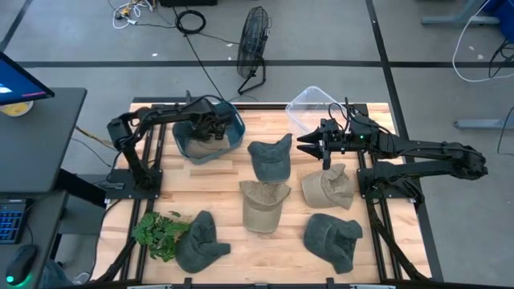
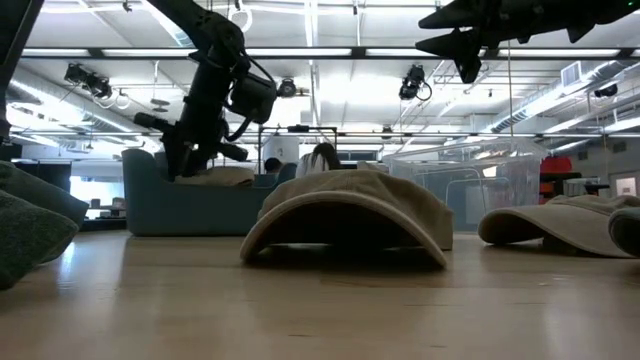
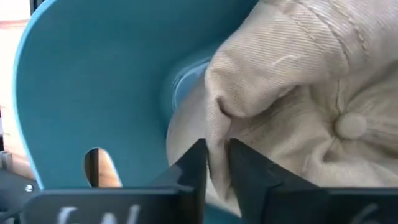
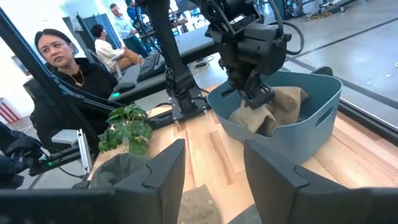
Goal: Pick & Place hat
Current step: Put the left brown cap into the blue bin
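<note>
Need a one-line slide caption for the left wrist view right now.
Left tool pinching a fold of the tan hat inside the blue bin.

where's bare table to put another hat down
Bare wood lies along the table's strip below the blue bin, left of the tan hat. The middle and right are crowded with hats. The left gripper is in the bin, gripping a beige hat.
</note>
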